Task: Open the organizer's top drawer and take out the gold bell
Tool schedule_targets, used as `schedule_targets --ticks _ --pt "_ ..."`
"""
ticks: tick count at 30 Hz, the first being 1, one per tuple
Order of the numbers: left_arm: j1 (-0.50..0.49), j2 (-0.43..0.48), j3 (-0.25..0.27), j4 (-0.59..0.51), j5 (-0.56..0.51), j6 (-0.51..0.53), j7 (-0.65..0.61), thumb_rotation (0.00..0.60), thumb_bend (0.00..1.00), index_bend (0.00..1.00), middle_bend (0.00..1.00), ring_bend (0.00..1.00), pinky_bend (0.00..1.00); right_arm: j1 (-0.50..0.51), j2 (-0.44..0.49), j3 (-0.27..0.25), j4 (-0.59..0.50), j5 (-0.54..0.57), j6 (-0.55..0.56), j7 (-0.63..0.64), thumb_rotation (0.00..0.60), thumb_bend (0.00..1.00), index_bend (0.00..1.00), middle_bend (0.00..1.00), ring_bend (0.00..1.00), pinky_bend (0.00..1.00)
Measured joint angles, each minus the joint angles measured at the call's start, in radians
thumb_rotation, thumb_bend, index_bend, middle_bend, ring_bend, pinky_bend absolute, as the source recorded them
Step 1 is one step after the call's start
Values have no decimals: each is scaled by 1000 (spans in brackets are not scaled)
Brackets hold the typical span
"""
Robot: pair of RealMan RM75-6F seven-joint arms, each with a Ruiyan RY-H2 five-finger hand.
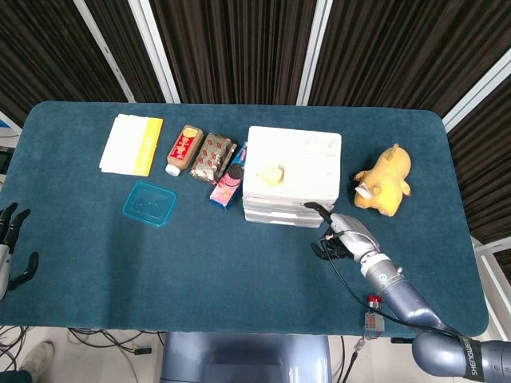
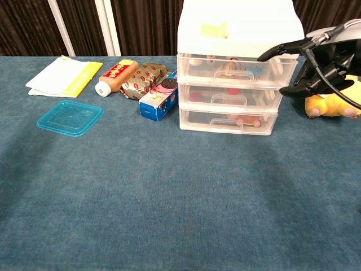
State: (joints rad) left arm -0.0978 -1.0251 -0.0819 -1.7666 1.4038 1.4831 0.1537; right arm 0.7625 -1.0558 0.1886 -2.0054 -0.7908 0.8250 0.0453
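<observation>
At the near left edge of the bench (image 1: 239, 279), the left robot hand (image 1: 8, 239) shows only partly in the head view, fingers spread and holding nothing.

Nearer the middle on the right side, the right robot hand (image 2: 316, 62) is raised in front of the organizer (image 1: 293, 163). One finger (image 2: 276, 49) stretches toward the right part of the top drawer (image 2: 237, 69), level with its front, while the others are curled below; it grips nothing. Whether the fingertip touches the drawer front cannot be told from either view.

The top drawer is shut, as are the two beneath it. Through its clear front some small coloured things show dimly; the gold bell may be the yellowish shape near the handle, but that is too blurred to be sure.

Left of the organizer lie a blue lid (image 2: 70, 117), then a cookie box (image 2: 159, 97) touching the organizer's side, a patterned packet (image 2: 144, 80), a bottle (image 2: 116, 77) and a yellow-and-white pad (image 2: 65, 76). A yellow plush toy (image 1: 385, 179) sits to the organizer's right.
</observation>
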Motion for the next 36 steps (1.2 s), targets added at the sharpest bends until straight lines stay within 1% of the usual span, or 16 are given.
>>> schedule_targets --ticks 7,14,19,25,29,36 --pt "0 -1 1 1 0 -1 1 600 422 73 5 0 0 54 32 13 -10 91 -57 -24 600 468 146 988 1000 1000" --pt "0 -1 0 2 -2 -1 -1 600 422 72 6 0 0 90 59 24 -15 143 -109 -16 600 468 174 989 1000 1000" --pt "0 -2 0 3 -3 -2 0 600 422 73 5 0 0 90 79 38 -20 143 -154 27 600 468 190 990 1000 1000" --pt "0 -2 0 2 -2 -1 1 600 422 72 6 0 0 90 109 43 -27 118 -212 61 600 468 194 990 1000 1000" --pt "0 -2 0 1 -3 0 1 600 422 72 6 0 0 87 120 50 -33 99 -229 85 600 468 194 990 1000 1000" --pt "0 -1 0 2 -4 -2 1 600 422 72 6 0 0 88 141 44 -41 73 -261 96 600 468 196 989 1000 1000"
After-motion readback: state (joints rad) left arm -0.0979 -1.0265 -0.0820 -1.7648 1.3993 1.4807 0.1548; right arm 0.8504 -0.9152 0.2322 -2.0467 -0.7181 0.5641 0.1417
